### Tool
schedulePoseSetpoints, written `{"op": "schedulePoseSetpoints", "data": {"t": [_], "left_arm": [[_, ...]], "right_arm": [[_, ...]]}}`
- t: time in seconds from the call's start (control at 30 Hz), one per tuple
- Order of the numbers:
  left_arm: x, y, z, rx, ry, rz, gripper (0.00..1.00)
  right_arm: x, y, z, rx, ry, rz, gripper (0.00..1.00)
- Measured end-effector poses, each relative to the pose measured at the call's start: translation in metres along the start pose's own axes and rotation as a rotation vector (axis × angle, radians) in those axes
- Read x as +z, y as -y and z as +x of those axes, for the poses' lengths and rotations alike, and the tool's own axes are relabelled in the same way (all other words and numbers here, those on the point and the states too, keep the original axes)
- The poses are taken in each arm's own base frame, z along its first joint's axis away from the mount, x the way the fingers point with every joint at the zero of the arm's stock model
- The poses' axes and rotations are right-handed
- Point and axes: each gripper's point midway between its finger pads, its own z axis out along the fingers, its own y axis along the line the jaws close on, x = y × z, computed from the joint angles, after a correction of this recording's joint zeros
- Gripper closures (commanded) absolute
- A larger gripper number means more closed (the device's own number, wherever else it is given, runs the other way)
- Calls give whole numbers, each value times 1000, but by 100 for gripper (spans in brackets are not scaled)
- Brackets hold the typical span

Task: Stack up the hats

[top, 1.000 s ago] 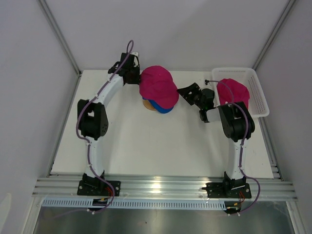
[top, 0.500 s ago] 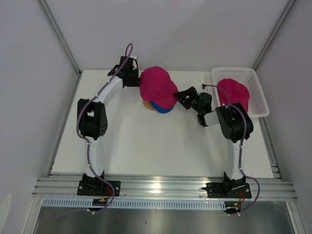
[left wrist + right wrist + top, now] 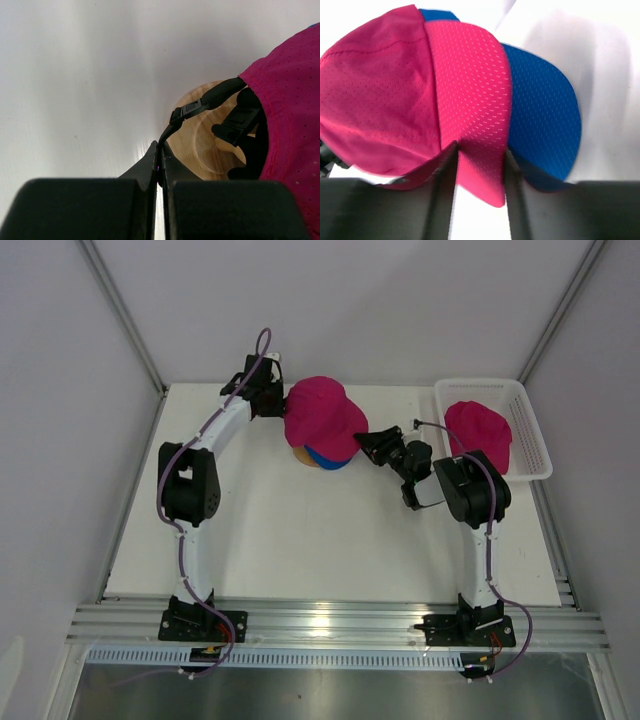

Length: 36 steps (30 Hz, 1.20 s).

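A magenta hat (image 3: 322,418) lies on top of the royal blue hat (image 3: 332,460), both on the tan wooden stand (image 3: 303,456). My left gripper (image 3: 278,400) is to their left, shut on the top hat's black back strap (image 3: 186,111), with the stand (image 3: 200,147) just beyond it. My right gripper (image 3: 372,445) is open, its fingers either side of the tip of the magenta brim (image 3: 470,100); the blue brim (image 3: 542,117) shows beside it. The second magenta hat (image 3: 480,430) lies in the white basket (image 3: 480,383).
The basket stands at the table's back right, close to the right arm's elbow. The enclosure's white walls rise near the table's back and sides. The aluminium rail with both arm bases runs along the near edge.
My right gripper has edged left at the magenta brim, its fingers now around the tip. The top hat has shifted slightly left. The left gripper holds still.
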Motion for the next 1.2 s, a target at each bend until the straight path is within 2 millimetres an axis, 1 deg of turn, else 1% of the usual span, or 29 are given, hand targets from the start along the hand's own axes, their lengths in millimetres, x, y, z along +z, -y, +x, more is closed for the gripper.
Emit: {"op": "schedulePoseSetpoints", "data": {"t": [0.03, 0.1, 0.13, 0.2, 0.23, 0.4, 0.53, 0.6, 0.67, 0.7, 0.77, 0.8, 0.97, 1.07, 1.1, 1.2], "left_arm": [[0, 0, 0, 0, 1, 1, 99], [0, 0, 0, 0, 1, 0, 99], [0, 0, 0, 0, 2, 0, 99], [0, 0, -1, 0, 2, -1, 98], [0, -1, -1, 0, 2, -1, 99], [0, -3, -1, -2, 4, -6, 98], [0, -3, -1, -1, 4, -6, 98], [-1, -2, -4, -2, 8, -5, 98], [-4, -2, -9, 0, 16, -7, 98], [-5, -3, -12, 0, 23, -12, 98], [-8, -4, -19, 6, 38, -20, 98], [-9, -4, -22, 9, 45, -24, 97], [-15, -3, -40, 24, 81, -26, 97], [-15, -1, -49, 32, 100, -22, 96], [-15, -1, -50, 33, 101, -22, 96], [-14, -1, -48, 34, 95, -23, 94]], "right_arm": [[0, -1, 0, 7, 2, -9, 80], [0, -6, -1, 21, 8, -37, 96], [0, -12, -2, 28, 12, -60, 100], [0, -23, -5, 22, 24, -101, 100], [0, -24, -5, 21, 24, -105, 100], [-4, -18, -3, 41, 18, -32, 100], [-9, -21, -1, 48, 15, 26, 100], [-11, -19, 2, 50, 13, 51, 100], [-12, -13, 6, 57, 7, 81, 100], [-12, -11, 7, 60, 4, 92, 94], [-12, -6, 10, 61, -1, 116, 88], [-13, -3, 12, 57, -3, 128, 82], [-11, 15, 16, 10, -23, 214, 75], [-2, 20, 17, -56, -38, 274, 61], [0, 25, 19, -84, -48, 312, 54], [-5, 47, 30, -146, -95, 424, 44]]}}
